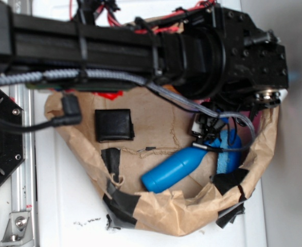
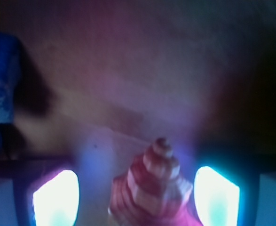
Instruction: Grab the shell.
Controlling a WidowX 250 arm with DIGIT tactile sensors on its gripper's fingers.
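Shell base cut off at wrist view's bottom edge; blurry.

One shell, spiral and banded, seen in the wrist view. One blue bottle. One blue sponge. One black square block. One brown paper enclosure, patched with black tape. One end effector with two glowing fingers.
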